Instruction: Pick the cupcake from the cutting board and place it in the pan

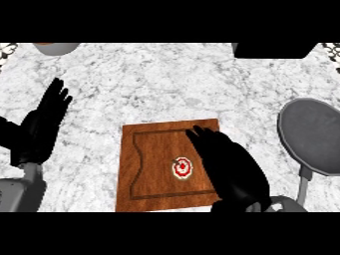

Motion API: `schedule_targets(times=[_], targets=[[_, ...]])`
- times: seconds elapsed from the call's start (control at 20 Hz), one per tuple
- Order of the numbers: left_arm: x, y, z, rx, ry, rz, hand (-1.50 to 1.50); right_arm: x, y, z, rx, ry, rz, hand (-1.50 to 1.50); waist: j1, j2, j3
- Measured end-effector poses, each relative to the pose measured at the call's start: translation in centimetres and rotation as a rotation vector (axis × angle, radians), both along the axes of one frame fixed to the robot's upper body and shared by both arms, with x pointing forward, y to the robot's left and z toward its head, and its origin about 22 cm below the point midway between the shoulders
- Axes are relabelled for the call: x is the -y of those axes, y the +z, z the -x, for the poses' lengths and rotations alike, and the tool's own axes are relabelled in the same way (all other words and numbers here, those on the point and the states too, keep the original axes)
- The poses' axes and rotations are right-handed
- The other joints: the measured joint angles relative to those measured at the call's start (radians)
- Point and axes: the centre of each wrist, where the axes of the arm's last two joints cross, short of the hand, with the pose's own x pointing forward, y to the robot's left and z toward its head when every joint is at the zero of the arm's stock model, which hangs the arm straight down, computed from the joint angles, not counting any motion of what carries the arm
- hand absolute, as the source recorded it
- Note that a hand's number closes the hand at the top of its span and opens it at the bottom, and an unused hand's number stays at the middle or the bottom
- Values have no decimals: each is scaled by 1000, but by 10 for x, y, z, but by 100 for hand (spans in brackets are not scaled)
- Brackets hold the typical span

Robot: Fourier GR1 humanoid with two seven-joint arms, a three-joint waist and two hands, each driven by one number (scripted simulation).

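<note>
a marbled grey worktop (165,79) fills the view, and on it, from largest to smallest: a brown wooden board (154,164) near the front edge, a round grey pan (319,134) to its right with its handle running toward the viewer, and a small red-and-white cupcake (181,168) sitting on the right half of the board. a grey bowl-like rim (56,48) and a dark block (271,50) are cut off at the far edge.

the right robot hand (228,164) hangs over the board's right side, fingers straight and together, holding nothing, with the cupcake just beside its inner edge. whether it touches the cake cannot be told. the left robot hand (40,124) rests open and upright over the worktop to the left, well apart from the board.

the cupcake looks light and soft, likely to crush or smear at the frosted top, so the safer hold is probably low on its sides, around the wrapper, with thumb opposite fingers. being small and squat, it may tip or skid on the smooth wood if nudged from one side only. the pan lies near, its flat base open to receive the cake upright.
</note>
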Motion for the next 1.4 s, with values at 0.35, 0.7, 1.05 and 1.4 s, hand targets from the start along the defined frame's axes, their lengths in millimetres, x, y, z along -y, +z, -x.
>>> schedule_targets(times=[0.35,0.7,1.05,1.4], targets=[[0,-3,-2,0,8,7,0,-27,-4,6,35,44,130,-150,-7,-3,-1],[-4,-3,0,2,9,6,0,-59,-2,1,61,60,150,-150,-5,-2,0],[-4,2,1,2,14,1,0,-74,-19,-14,15,28,217,-150,-3,-1,1],[-4,0,-1,5,14,4,0,-74,-36,-27,-14,-18,272,-150,-6,0,1]])
